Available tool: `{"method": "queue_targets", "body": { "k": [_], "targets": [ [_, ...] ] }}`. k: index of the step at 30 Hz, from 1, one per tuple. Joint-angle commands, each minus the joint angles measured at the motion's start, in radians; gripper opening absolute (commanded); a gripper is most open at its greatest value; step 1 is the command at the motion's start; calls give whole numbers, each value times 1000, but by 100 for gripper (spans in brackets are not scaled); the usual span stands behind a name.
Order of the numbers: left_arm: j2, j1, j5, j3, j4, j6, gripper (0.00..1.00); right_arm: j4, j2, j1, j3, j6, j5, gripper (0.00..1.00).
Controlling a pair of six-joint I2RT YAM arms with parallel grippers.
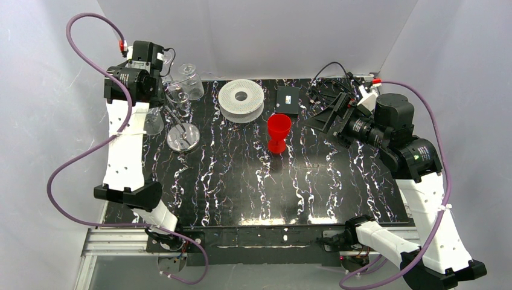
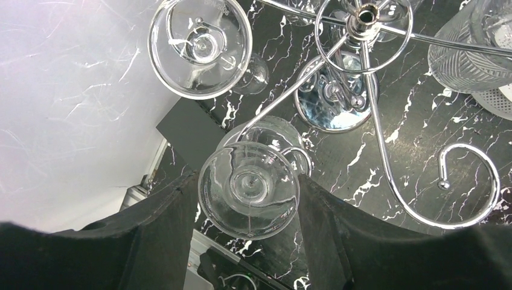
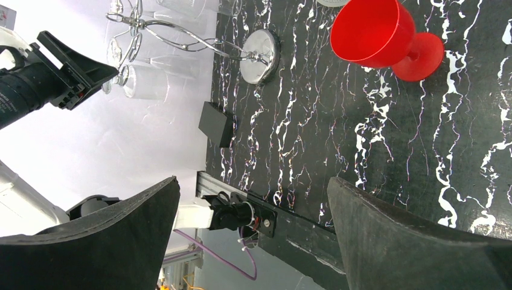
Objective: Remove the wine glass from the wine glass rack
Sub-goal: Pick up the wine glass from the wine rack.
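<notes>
- Held left gripper over wine glass rack at table edge, fingers spread, flanking wine glass.
- Held right gripper high, fingers apart.

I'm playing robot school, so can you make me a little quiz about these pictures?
1. True or false: the red cup lies on its side.
2. Which gripper is at the rack? A left gripper B right gripper
3. Fill in: the right gripper holds ___.
Key: 1 false, it stands upright. 2 A. 3 nothing.
</notes>
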Motion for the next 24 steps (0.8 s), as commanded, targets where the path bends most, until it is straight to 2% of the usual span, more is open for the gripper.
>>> {"method": "queue_targets", "body": {
  "k": [1, 24],
  "targets": [
    [-8, 20, -66, 39, -319, -6, 37, 41, 1, -6, -6, -1, -12, 100],
    [31, 68, -49, 73, -304, -10, 37, 34, 15, -6, 13, -9, -12, 100]
  ]
}}
